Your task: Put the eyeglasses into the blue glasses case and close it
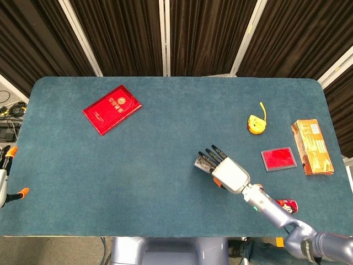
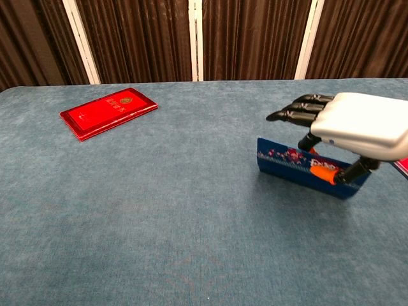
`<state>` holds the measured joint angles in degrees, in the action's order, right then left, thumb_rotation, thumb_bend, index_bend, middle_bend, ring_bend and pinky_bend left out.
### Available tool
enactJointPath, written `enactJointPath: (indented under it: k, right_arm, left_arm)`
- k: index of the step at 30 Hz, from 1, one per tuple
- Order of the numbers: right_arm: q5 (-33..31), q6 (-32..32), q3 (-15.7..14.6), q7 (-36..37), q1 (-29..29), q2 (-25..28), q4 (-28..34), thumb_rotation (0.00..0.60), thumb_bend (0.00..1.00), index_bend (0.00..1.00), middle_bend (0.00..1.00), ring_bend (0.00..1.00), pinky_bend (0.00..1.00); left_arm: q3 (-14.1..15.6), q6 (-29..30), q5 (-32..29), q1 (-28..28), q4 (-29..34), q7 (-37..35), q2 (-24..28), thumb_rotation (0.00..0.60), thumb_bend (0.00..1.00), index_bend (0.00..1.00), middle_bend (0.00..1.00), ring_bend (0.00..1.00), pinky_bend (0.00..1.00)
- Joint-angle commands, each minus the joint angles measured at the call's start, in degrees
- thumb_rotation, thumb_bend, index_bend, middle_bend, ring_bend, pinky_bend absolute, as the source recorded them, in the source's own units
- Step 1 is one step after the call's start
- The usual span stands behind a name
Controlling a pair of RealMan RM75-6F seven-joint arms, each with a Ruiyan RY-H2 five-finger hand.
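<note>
My right hand grips the blue glasses case, fingers over its top and the thumb on its near side. In the chest view the case shows its flower-patterned blue side and looks tilted under the right hand. It is a little right of the middle of the table. The hand covers the case's top, so the eyeglasses are hidden and I cannot tell how its lid stands. My left hand shows at the left edge of the head view.
A red booklet lies at the back left, also in the chest view. On the right are a yellow tape measure, a flat red box, an orange carton and a red can.
</note>
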<state>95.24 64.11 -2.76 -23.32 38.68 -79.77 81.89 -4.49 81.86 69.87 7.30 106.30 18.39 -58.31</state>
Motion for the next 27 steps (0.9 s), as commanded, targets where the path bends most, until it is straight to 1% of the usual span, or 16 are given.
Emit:
enactJointPath:
  k: [1, 15, 19, 22, 27]
  right_arm:
    - [-0.3, -0.4, 0.2, 0.0, -0.1, -0.2, -0.3, 0.6, 0.46, 0.7, 0.0, 0.0, 0.0]
    - [-2.7, -3.9, 2.0, -0.2, 0.3, -1.4, -2.8, 0.6, 0.46, 0.69, 0.0, 0.0, 0.0]
    - [-4.7, -7.5, 2.7, 0.6, 1.4, -1.8, -4.4, 0.6, 0.46, 0.68, 0.0, 0.0, 0.0]
    - [-6.5, -11.6, 2.9, 2.9, 2.8, -1.3, -4.9, 0.6, 0.46, 0.67, 0.0, 0.0, 0.0]
    - [-7.1, -12.0, 3.3, 3.0, 3.0, -2.1, -6.6, 0.6, 0.46, 0.67, 0.0, 0.0, 0.0]
  left_arm:
    - [0.0, -0.1, -0.2, 0.1, -0.1, 0.2, -0.1, 0.6, 0.0, 0.0, 0.0, 0.0, 0.0]
    - [0.0, -0.5, -0.7, 0.3, -0.2, 1.1, -0.5, 0.6, 0.0, 0.0, 0.0, 0.0, 0.0]
    - [0.1, -0.4, -0.6, 0.2, -0.2, 1.3, -0.6, 0.6, 0.0, 0.0, 0.0, 0.0, 0.0]
    - [0.1, -0.2, -0.7, 0.2, -0.1, 1.5, -0.6, 0.6, 0.0, 0.0, 0.0, 0.0, 0.0]
    - [0.0, -0.3, -0.8, 0.2, -0.1, 1.4, -0.6, 0.6, 0.0, 0.0, 0.0, 0.0, 0.0]
